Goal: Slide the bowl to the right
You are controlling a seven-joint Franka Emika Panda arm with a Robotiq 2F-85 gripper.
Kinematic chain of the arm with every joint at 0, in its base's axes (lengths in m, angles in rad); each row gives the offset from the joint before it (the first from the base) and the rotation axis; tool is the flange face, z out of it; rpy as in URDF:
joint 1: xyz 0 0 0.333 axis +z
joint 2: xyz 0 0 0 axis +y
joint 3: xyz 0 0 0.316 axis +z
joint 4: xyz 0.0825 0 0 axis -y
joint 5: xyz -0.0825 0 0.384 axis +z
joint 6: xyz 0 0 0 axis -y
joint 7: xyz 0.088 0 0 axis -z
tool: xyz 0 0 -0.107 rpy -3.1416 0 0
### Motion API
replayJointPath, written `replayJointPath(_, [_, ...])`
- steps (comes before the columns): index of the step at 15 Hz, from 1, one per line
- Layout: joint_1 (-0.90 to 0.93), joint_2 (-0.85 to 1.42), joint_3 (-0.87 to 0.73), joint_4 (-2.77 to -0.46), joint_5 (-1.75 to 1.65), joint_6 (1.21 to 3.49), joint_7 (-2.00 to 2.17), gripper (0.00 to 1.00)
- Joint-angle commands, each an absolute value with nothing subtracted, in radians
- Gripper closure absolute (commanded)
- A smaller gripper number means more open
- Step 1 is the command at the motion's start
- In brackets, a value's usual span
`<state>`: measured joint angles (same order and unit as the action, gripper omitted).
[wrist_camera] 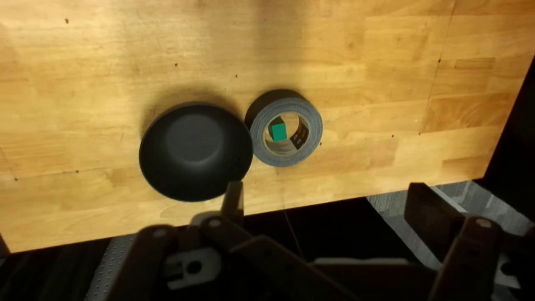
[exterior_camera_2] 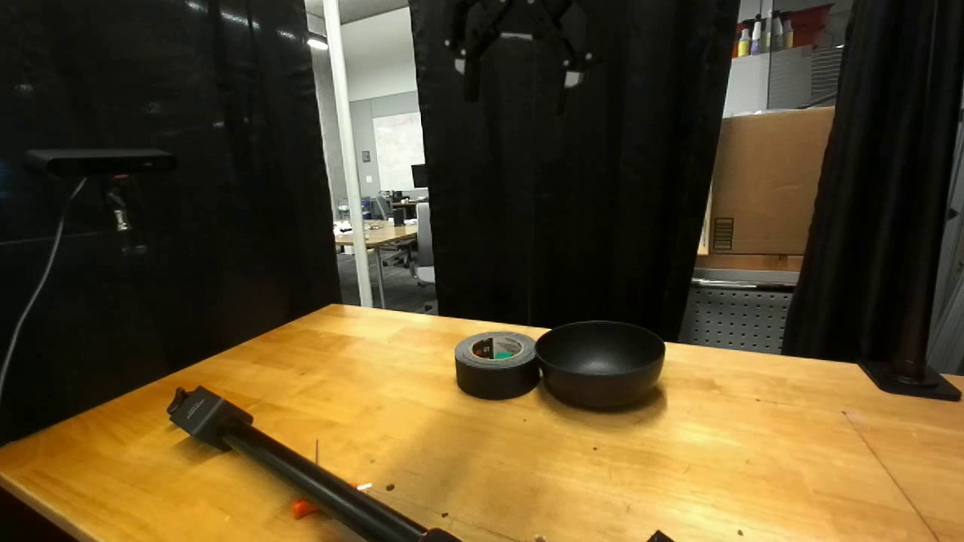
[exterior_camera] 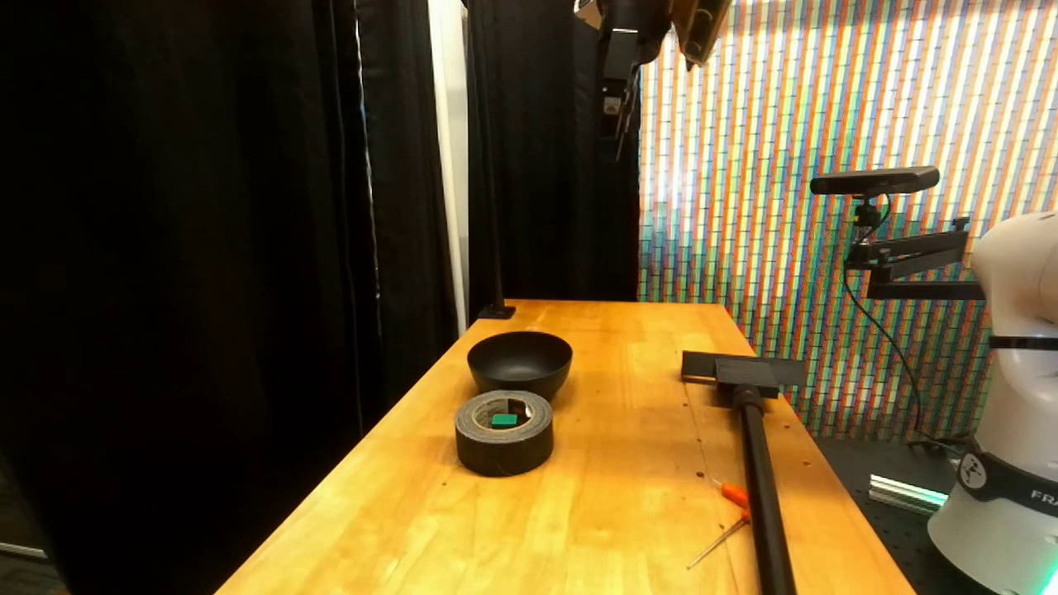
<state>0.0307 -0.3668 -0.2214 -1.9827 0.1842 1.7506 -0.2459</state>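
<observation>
The bowl (exterior_camera: 519, 364) is black, round and upright on the wooden table (exterior_camera: 612, 512); it also shows in an exterior view (exterior_camera_2: 600, 369) and in the wrist view (wrist_camera: 195, 152). A dark tape roll (exterior_camera: 504, 453) lies flat against or very close to it, also in an exterior view (exterior_camera_2: 497, 379) and the wrist view (wrist_camera: 314, 129). A small green block (wrist_camera: 279, 131) lies inside the roll's hole. My gripper is open and empty, high above the table, in both exterior views (exterior_camera: 620, 145) (exterior_camera_2: 517, 102). In the wrist view its fingers (wrist_camera: 326, 185) stand wide apart, one overlapping the bowl's edge in the picture.
A black pole (exterior_camera: 762, 487) with a flat end lies along the table, with orange-handled tools (exterior_camera: 735, 496) beside it. A black post base (exterior_camera_2: 909, 380) stands on the table. Black curtains (exterior_camera_2: 557, 188) hang behind the table edge. A camera on an arm (exterior_camera: 874, 180) stands beside the table.
</observation>
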Motion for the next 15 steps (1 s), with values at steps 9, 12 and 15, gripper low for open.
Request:
replayJointPath(9, [-0.148,0.182,-0.245,-1.430,0.411,1.618,-0.270,0.00])
replayJointPath(12, [-0.187,0.253,-0.215,-1.358,0.386,1.582,-0.261,0.00])
replayJointPath(15, [-0.218,0.290,-0.192,-1.314,0.369,1.543,-0.253,0.00])
